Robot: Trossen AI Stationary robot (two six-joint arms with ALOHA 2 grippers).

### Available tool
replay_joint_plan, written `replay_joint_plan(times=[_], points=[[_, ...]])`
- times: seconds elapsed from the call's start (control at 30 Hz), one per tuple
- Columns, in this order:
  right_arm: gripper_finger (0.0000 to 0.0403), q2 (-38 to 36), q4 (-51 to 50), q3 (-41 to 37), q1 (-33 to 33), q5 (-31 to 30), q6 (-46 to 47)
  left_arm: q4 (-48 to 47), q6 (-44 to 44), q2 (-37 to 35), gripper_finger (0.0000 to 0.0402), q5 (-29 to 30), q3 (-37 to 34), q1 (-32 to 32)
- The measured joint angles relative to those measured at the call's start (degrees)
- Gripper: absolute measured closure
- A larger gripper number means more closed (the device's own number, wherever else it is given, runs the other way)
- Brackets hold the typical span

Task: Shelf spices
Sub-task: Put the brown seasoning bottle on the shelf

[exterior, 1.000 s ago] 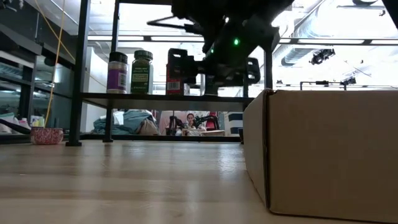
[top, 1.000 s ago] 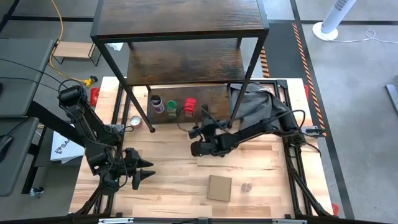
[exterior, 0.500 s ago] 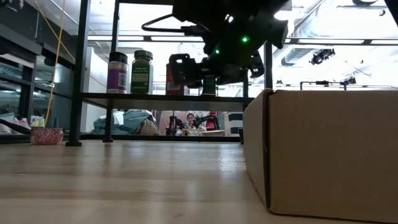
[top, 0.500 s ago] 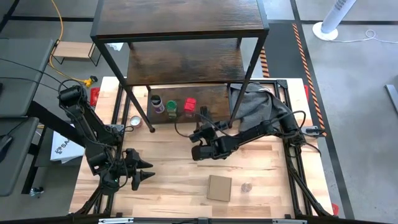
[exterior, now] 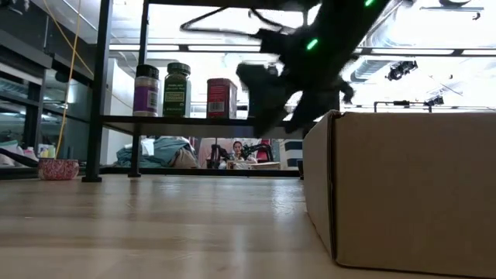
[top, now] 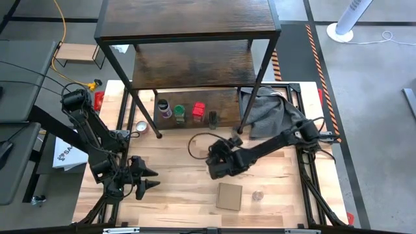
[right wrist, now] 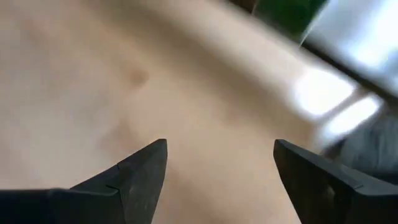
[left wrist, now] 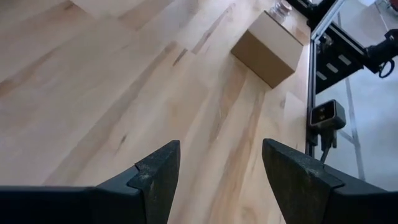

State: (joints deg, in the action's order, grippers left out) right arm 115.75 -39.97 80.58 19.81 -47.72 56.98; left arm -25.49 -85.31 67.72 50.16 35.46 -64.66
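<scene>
- The three-tier shelf of dark brown wood-grain boards in a thin black metal frame (top: 188, 62) stands at the far edge of the light wooden tabletop (top: 175, 188).
- Four spice containers stand in a row on its lowest board: purple-labelled (top: 164, 106), green-lidded (top: 179, 111), red boxy (top: 198, 110), dark (top: 213, 117).
- The right pincer (top: 213, 166) hovers over mid-tabletop, released, holding nothing.
- The left pincer (top: 151, 179) waits near the tabletop's left edge, fingers spread, empty.
- A small square brown cardboard box (top: 229, 195) lies near the front.

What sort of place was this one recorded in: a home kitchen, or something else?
Likely a robotics lab or workshop, not a kitchen: a wooden workbench on a black metal frame, a bare grey floor with hazard-striped tape, and ceiling ducts in the low view.
</scene>
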Motion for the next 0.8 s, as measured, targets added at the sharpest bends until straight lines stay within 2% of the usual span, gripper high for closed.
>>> replay_joint_plan(times=[0.27, 0.37, 0.47, 0.6, 0.8], points=[[0.0112, -14.6, -14.6, 0.0, 10.5, 23.8, 6.8, 0.3, -3.1, 0.0, 0.018, -2.0, 0.0, 0.1], [0.0112, -19.9, -17.8, 0.0, 15.4, 30.1, 12.2, 0.6, -4.6, 0.0, 0.018, -2.6, 0.0, 0.2], [0.0112, -23.4, -19.7, 0.0, 20.4, 32.9, 18.8, 0.8, -6.2, 0.0, 0.018, -3.3, 0.0, 0.6], [0.0112, -23.3, -20.8, 0.0, 26.7, 34.8, 23.6, 3.6, -6.5, 0.6, 0.018, -3.4, 0.0, 2.6], [0.0112, -18.9, -23.1, -0.1, 31.3, 31.3, 25.1, 9.0, -6.7, 5.1, 0.018, -6.9, 0.0, 7.9]])
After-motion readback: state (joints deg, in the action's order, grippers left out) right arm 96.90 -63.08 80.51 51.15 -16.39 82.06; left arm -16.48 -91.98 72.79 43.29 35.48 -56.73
